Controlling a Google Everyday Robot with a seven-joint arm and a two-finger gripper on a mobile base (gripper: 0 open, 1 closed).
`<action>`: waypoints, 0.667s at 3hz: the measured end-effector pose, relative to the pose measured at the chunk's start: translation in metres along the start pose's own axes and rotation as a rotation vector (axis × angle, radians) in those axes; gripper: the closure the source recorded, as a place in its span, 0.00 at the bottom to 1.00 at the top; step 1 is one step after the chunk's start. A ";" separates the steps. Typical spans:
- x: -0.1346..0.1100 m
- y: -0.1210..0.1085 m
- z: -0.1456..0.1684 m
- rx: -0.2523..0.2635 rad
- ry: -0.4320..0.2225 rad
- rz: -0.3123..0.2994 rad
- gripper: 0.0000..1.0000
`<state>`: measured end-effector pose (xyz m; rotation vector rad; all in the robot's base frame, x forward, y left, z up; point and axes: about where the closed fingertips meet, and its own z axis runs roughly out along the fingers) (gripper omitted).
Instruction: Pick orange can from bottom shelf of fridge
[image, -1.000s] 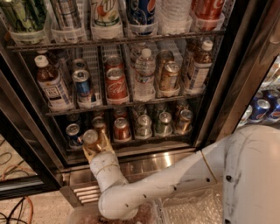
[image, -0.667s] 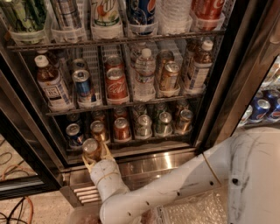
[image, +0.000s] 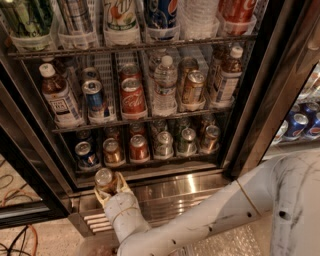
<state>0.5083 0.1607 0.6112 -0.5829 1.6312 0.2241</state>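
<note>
My gripper (image: 107, 187) is shut on the orange can (image: 104, 179), holding it upright in front of the fridge's ribbed steel base (image: 170, 192), just below and outside the bottom shelf (image: 150, 159). The can shows a silver top and amber body. On the bottom shelf stand a blue can (image: 86, 154), another amber can (image: 113, 151), a redder can (image: 138, 147) and several silver and amber cans to the right. My white arm (image: 210, 215) reaches in from the lower right.
The middle rack holds bottles and cans, among them a red cola can (image: 132, 95) and a water bottle (image: 164, 85). Black door frame posts (image: 260, 100) stand right and left. More blue cans (image: 300, 122) sit behind the right door. Cables lie on the floor at left.
My gripper has drawn the orange can back out of the bottom shelf and down, from the shelf's front edge to in front of the steel base.
</note>
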 end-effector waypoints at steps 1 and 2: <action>-0.004 0.005 -0.010 -0.018 -0.001 0.000 1.00; 0.007 0.015 -0.028 -0.060 0.048 0.033 1.00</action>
